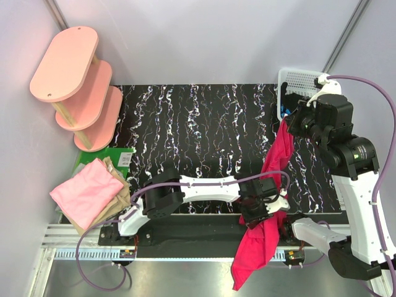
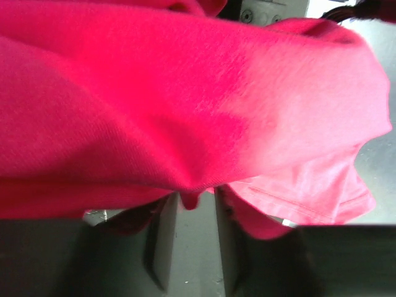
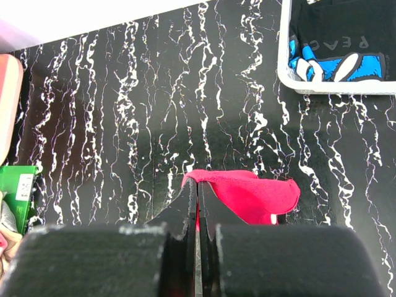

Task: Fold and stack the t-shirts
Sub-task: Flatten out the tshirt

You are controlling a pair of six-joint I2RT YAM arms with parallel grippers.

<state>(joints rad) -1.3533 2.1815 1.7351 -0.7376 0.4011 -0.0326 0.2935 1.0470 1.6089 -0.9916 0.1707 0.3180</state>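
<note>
Crimson t-shirt (image 1: 272, 164) hangs from your right gripper (image 3: 197, 192), pinched shut on it over the table's (image 1: 204, 124) right side, trailing past the near edge; check that your left gripper (image 2: 195, 207), its hold unclear under cloth, truly bites before spreading.

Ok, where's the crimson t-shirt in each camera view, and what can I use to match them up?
Top external: crimson t-shirt hangs right of centre, from the right pincer down past the near edge of the table.
Left wrist: it fills the upper frame.
Right wrist: small bunch at bottom centre, pinched in that pincer.
Shared landmark: white basket, in top and right wrist views only.
</note>
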